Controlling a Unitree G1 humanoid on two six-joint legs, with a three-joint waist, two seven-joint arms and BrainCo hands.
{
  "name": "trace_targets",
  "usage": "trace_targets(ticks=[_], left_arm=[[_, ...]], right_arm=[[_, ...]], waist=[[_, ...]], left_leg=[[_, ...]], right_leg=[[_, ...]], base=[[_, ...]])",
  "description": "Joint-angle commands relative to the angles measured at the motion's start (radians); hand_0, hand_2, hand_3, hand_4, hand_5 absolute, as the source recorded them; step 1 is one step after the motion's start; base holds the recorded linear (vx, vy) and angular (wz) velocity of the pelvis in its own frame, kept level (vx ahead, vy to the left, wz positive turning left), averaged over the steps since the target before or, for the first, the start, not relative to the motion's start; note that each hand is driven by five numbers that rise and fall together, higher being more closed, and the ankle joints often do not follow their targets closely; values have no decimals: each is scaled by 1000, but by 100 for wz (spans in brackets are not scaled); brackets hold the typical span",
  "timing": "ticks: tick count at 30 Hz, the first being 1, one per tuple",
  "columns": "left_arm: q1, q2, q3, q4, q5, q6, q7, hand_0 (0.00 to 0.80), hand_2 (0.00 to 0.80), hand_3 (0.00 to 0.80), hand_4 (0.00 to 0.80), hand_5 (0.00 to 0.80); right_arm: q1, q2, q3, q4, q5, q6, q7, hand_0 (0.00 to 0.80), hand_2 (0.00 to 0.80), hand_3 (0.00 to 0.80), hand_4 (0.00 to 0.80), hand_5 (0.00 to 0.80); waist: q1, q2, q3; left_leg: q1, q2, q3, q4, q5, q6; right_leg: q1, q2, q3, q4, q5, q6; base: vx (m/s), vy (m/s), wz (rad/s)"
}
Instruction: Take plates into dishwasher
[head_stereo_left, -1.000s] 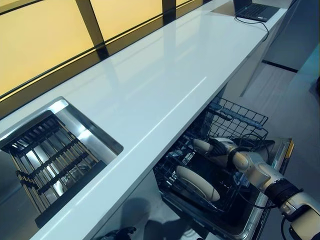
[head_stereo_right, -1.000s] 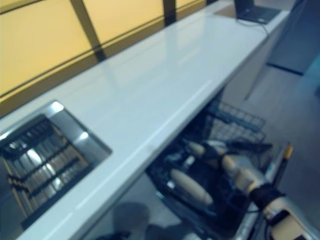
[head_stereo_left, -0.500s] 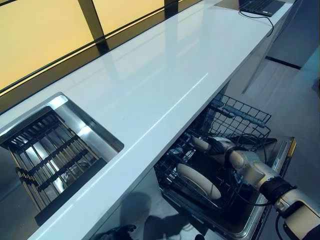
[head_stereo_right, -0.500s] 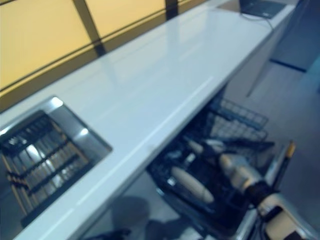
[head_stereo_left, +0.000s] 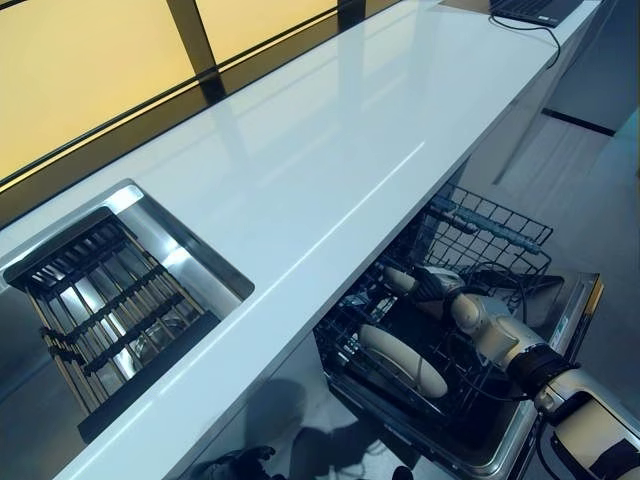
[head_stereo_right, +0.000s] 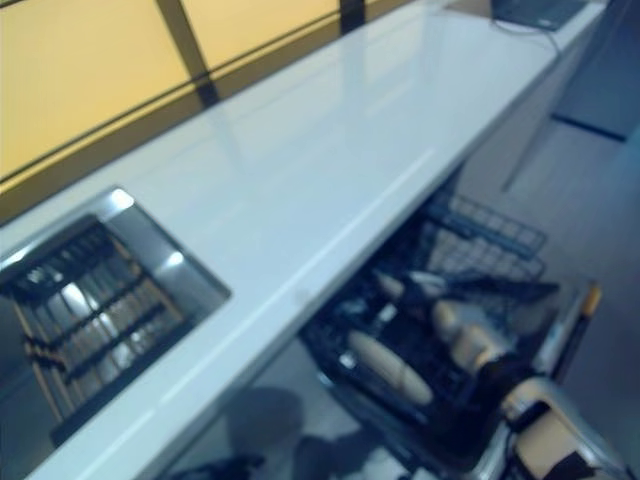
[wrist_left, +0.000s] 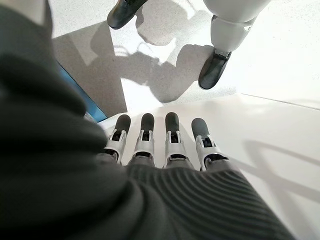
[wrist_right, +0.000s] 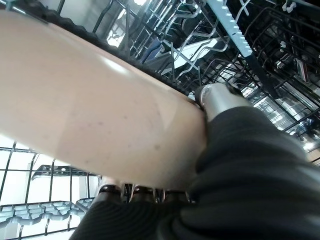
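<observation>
The dishwasher's lower rack (head_stereo_left: 487, 232) is pulled out under the counter. A beige plate (head_stereo_left: 402, 361) stands on edge in its near part. My right hand (head_stereo_left: 434, 288) is down in the rack, shut on a second beige plate (head_stereo_left: 398, 282). In the right wrist view this plate (wrist_right: 90, 115) fills most of the picture, with my thumb (wrist_right: 218, 98) on its rim and my fingers (wrist_right: 135, 192) under it. My left hand (wrist_left: 165, 150) shows in its wrist view and at the bottom edge of the left eye view, open, fingers straight, over the floor.
A long white counter (head_stereo_left: 330, 150) runs above the dishwasher. A steel sink (head_stereo_left: 165, 245) with a dark drying rack (head_stereo_left: 100, 305) is set in its left end. A laptop (head_stereo_left: 530, 8) lies at the far end. The open dishwasher door (head_stereo_left: 572, 318) juts out at the right.
The whole picture has shifted a little as the camera moved. My right hand stays in the rack with the plate, about where it was.
</observation>
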Motion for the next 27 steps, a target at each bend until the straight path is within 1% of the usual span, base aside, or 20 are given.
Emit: trace_targets(ticks=[1,6,14,27], left_arm=[[-88,26,-60,35,5,-11,7,0,0,0,0,0],[-93,23,-58,40,6,-8,6,0,0,0,0,0],[-89,27,-58,45,3,-19,9,0,0,0,0,0],[-80,35,-49,26,11,-7,1,0,0,0,0,0]], right_arm=[[-102,0,29,106,-1,40,-5,800,800,800,800,800],[-97,10,27,118,-12,50,3,800,800,800,800,800],[-93,5,30,143,-29,39,26,800,800,800,800,800],[-72,-8,22,133,-39,48,40,800,800,800,800,800]], waist=[[24,-42,21],[25,-44,19],[30,-47,18],[31,-57,14]], left_leg=[[-100,-48,-38,-18,57,35],[-99,-48,-39,-18,57,36],[-96,-47,-41,-18,57,37],[-88,-44,-39,-18,56,39]], right_leg=[[-6,-45,-22,26,-33,45],[-8,-45,-25,29,-33,45],[-4,-46,-31,34,-34,46],[1,-43,-33,36,-32,46]], base=[[0,0,0],[0,0,0],[1,-1,1],[0,0,0]])
